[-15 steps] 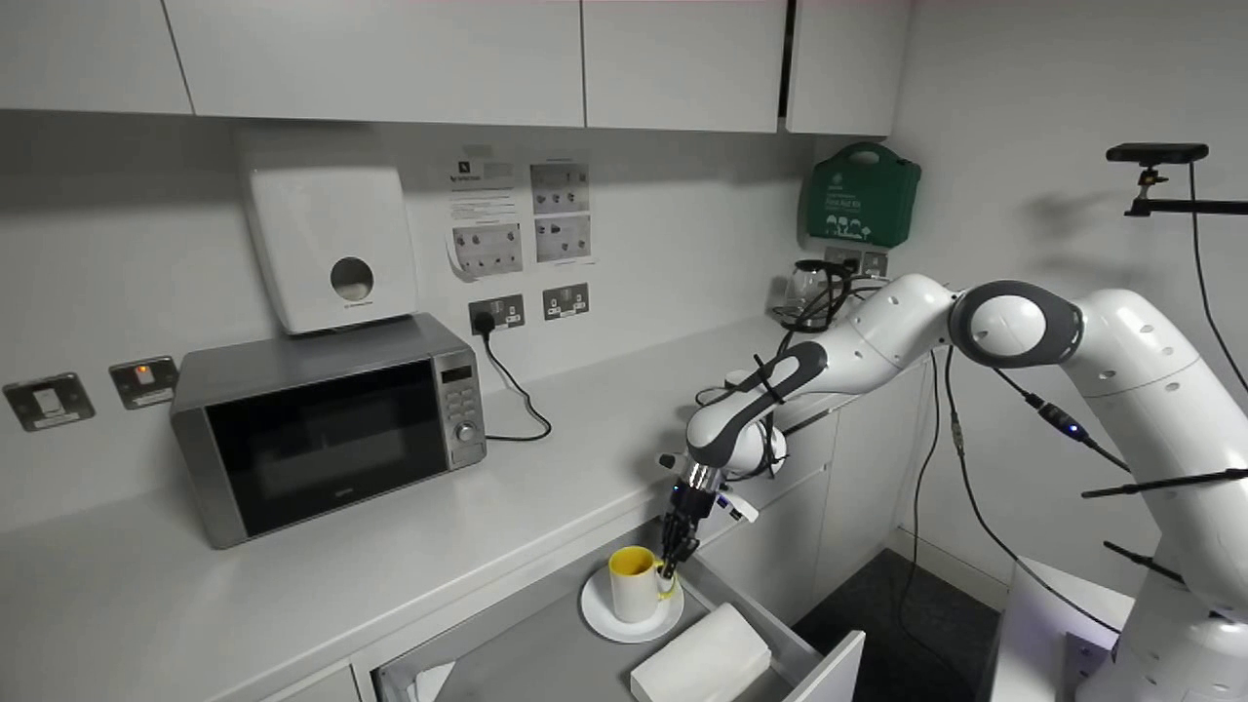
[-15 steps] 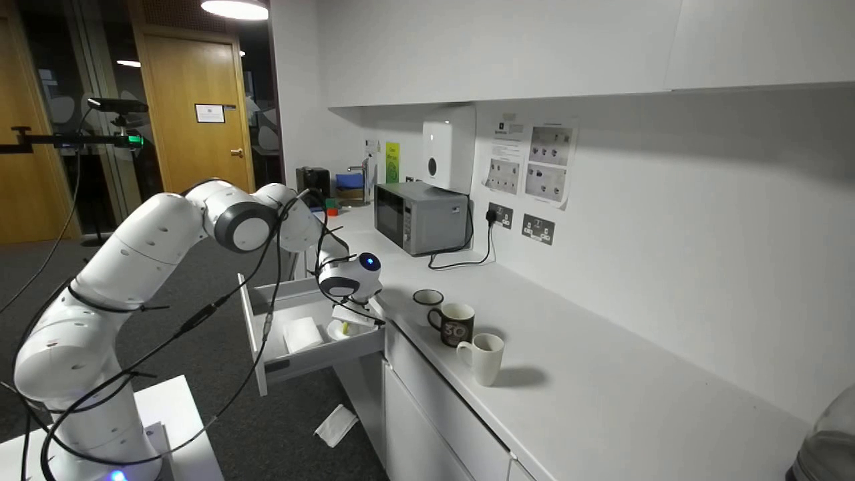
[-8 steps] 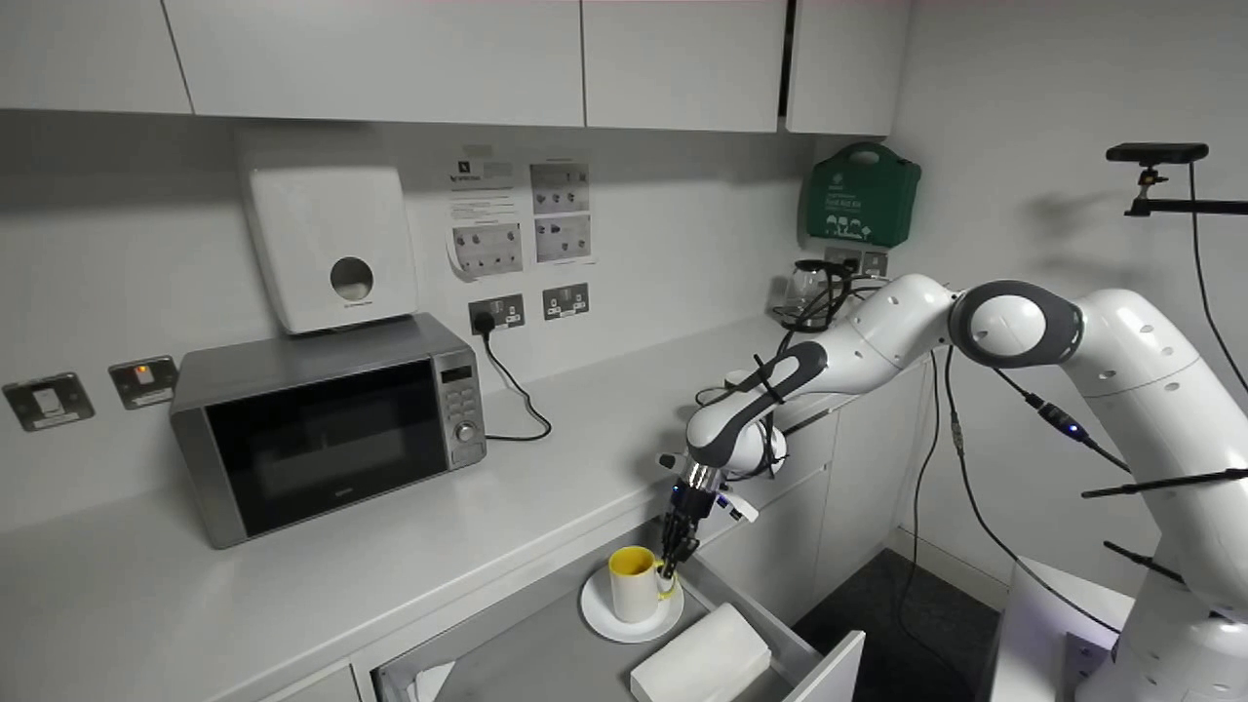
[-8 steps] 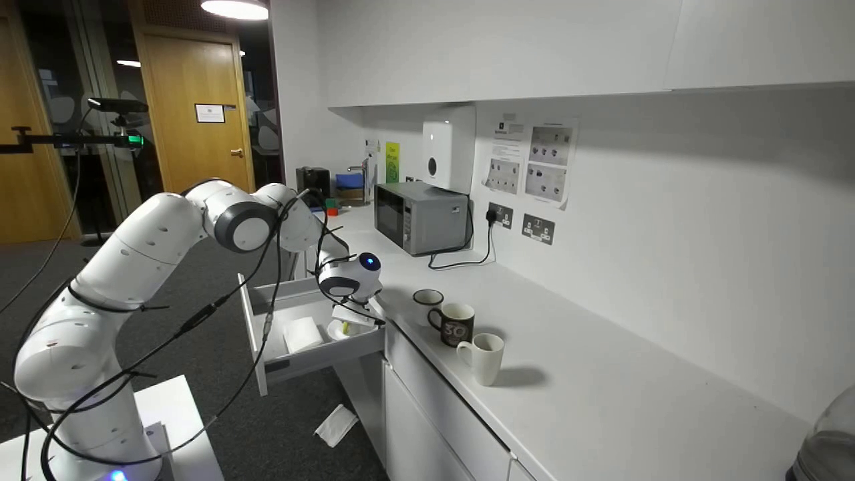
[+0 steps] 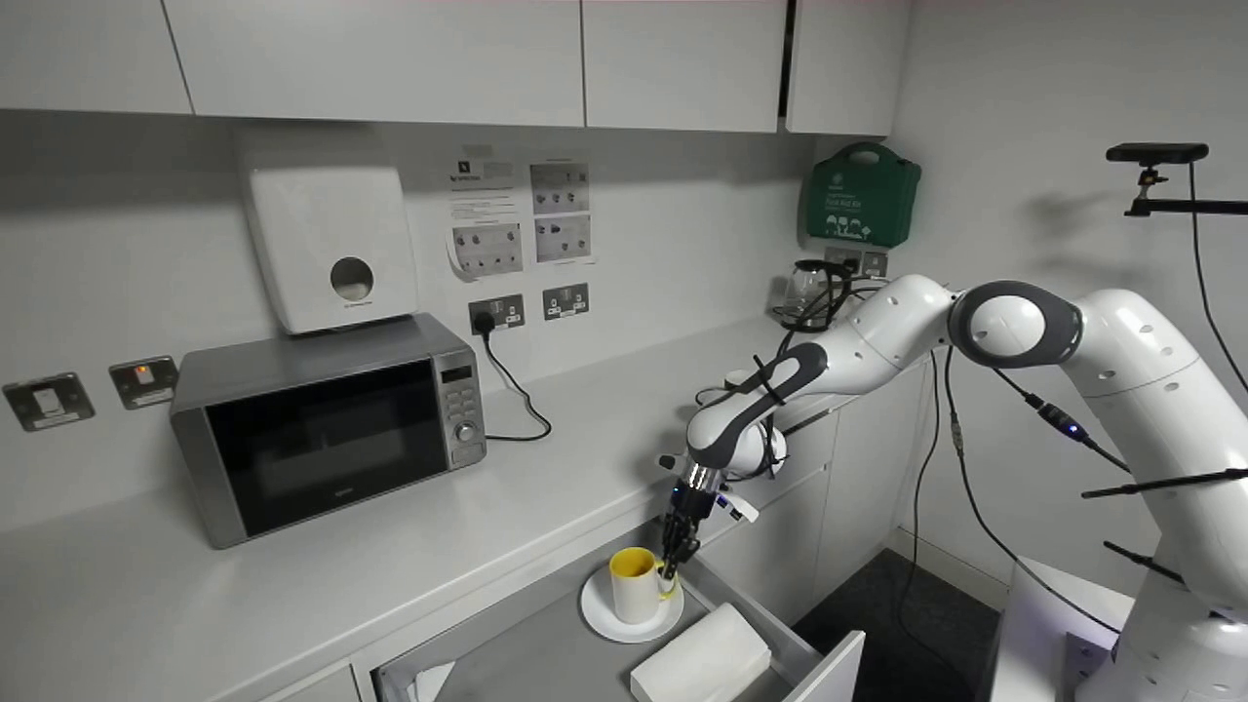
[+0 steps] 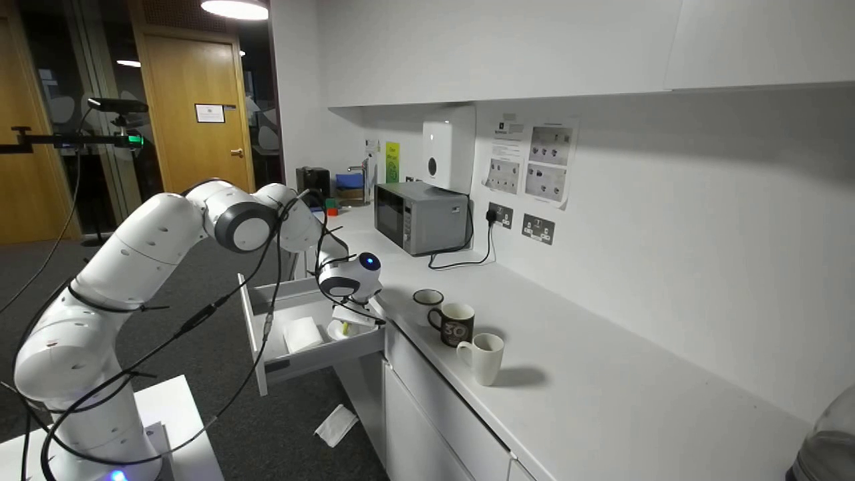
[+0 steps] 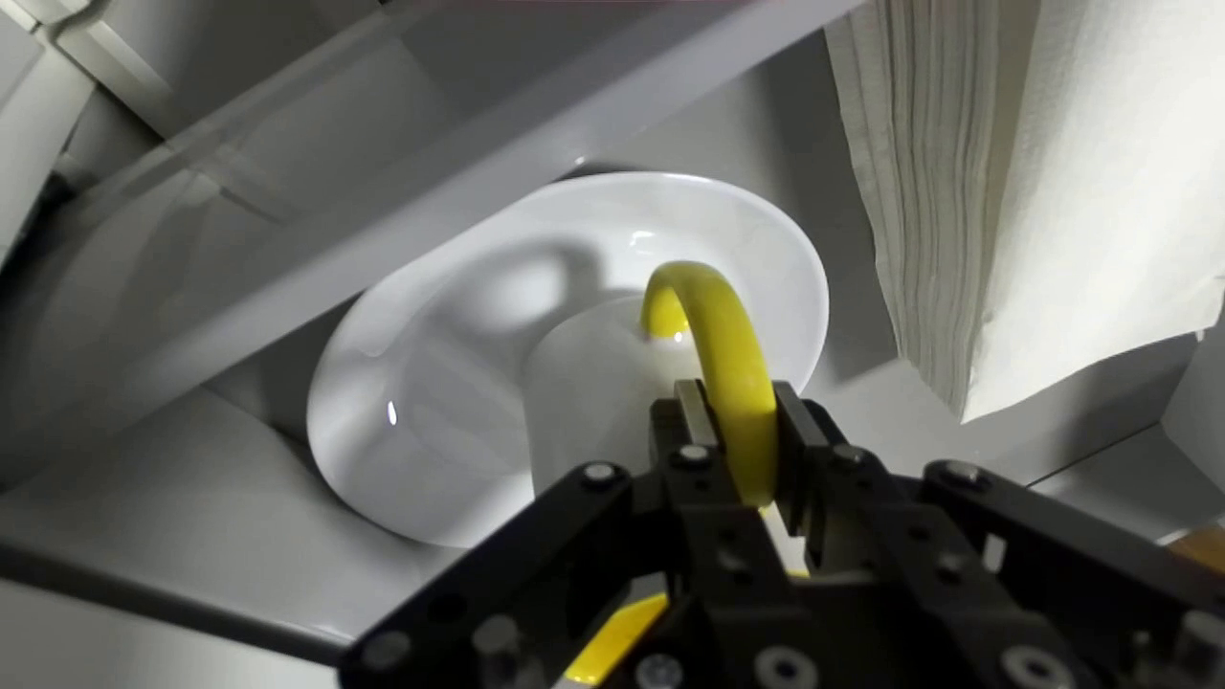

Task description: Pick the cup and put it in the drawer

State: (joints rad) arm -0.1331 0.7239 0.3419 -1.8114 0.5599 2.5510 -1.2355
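The cup (image 5: 634, 595), white outside with a yellow inside and yellow handle, stands upright on a white plate (image 5: 593, 604). Plate and cup are within the pulled-out drawer (image 5: 531, 663), near its back. My gripper (image 5: 669, 567) reaches down beside the cup on its handle side. In the wrist view the yellow handle (image 7: 713, 330) runs between both pads of the gripper (image 7: 735, 411), which is shut on it; the white cup body (image 7: 593, 383) is just left of them. An exterior view leaves only a bit of the yellow handle (image 6: 345, 329) visible behind the drawer's side wall (image 6: 327, 359).
A stack of paper towels (image 5: 702, 658) lies in the drawer beside the plate. The drawer's side wall (image 7: 536, 153) runs close by the plate. Above the drawer is the counter edge (image 5: 546, 541). A dark mug (image 6: 457, 325) and two white mugs stand on the countertop, and a microwave (image 5: 331, 439) farther along.
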